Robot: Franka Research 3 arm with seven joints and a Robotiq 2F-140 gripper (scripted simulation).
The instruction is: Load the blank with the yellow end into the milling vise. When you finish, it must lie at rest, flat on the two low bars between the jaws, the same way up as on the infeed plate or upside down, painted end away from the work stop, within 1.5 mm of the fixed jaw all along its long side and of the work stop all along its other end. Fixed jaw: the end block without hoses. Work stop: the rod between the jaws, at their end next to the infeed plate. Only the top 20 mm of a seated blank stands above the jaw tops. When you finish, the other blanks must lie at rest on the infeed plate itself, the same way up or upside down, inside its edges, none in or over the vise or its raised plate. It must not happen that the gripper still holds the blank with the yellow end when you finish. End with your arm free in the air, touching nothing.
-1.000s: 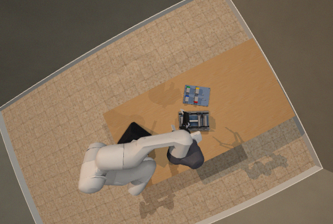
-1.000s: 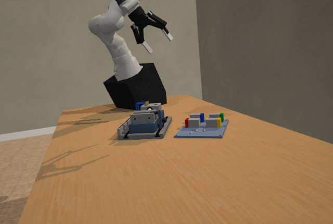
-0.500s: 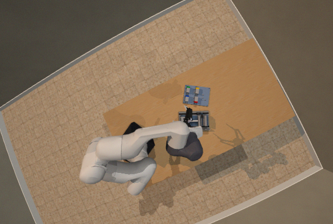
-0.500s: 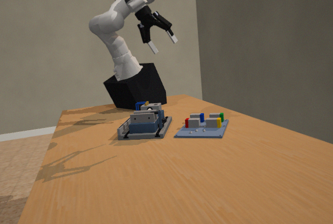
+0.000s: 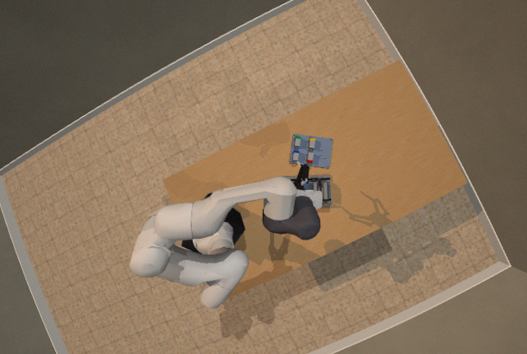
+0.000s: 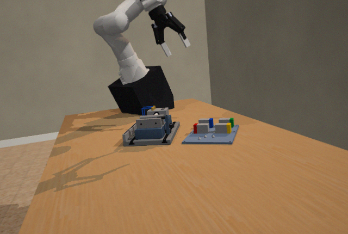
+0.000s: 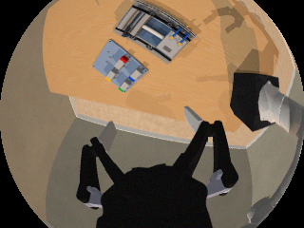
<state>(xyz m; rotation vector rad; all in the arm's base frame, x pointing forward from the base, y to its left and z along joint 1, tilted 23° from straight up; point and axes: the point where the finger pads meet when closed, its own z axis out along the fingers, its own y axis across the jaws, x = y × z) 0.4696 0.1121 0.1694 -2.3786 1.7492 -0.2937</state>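
The blank with the yellow end (image 5: 311, 144) (image 6: 221, 128) (image 7: 112, 74) lies on the blue infeed plate (image 5: 328, 146) (image 6: 222, 139) (image 7: 109, 49). The blanks with red (image 6: 202, 128) (image 7: 120, 65), blue (image 6: 203, 121) and green (image 6: 224, 121) ends also lie on it. The vise beside the plate has its fixed jaw (image 6: 148, 123) at one end and the block with hoses (image 6: 162, 111) (image 7: 172, 48) at the other. The gap between the jaws holds no blank; the work stop is too small to tell. My gripper (image 6: 178, 51) (image 7: 148, 120) is open and empty, tilted, high above the vise and plate.
Small pale pegs (image 6: 205, 135) stand on the plate's side away from the robot base. Blue hoses (image 6: 143, 110) (image 7: 182, 38) rise at the vise's base-side end. The black robot pedestal (image 6: 143, 93) (image 7: 249, 100) stands beyond them. A gap separates vise and plate.
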